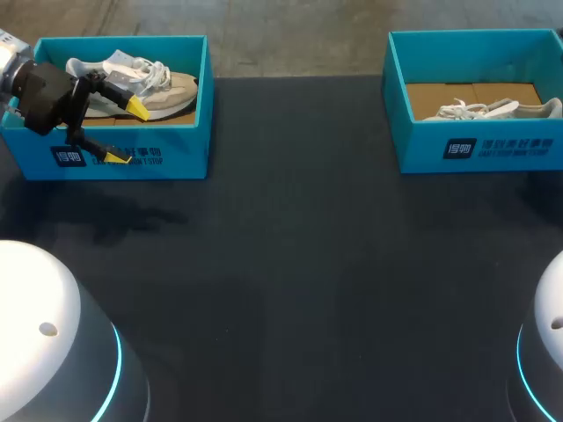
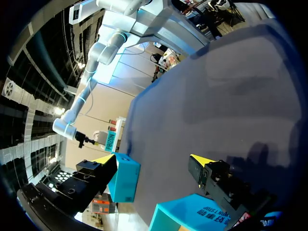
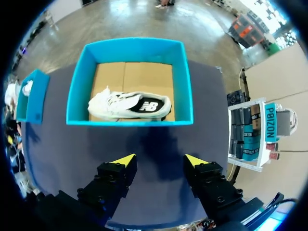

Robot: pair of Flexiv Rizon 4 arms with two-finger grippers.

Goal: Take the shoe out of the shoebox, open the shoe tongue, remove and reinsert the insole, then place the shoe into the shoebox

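— The left gripper (image 1: 127,133) is spread wide and holds nothing. It hovers higher than the front wall of the left shoebox (image 1: 176,145), with neither yellow tip inside the box.

— Is either tip touching the shoe?

— No. The right gripper (image 3: 160,160) has its fingers parted too, and it's empty. It hangs above the table, well apart from the left shoebox, off to that box's right.

— And what's on this side of the left shoebox?

— Nearest us there's bare dark table (image 1: 290,264) running up to its front wall. Then the wall itself, teal with dark print. Behind that, inside, is the shoe (image 1: 171,92). It's pale, with white laces uppermost, and stands on its sole on the cardboard floor. The toe points toward the box's right wall and the heel toward its left, where the arm comes in.

— And the other box?

— The right shoebox (image 1: 493,149) sits level with the left shoebox, well apart to its right, along the same far edge of the table. It's teal as well and open on top. A second shoe (image 1: 497,110), also pale, rests in it close to its front wall, ahead of the right gripper.
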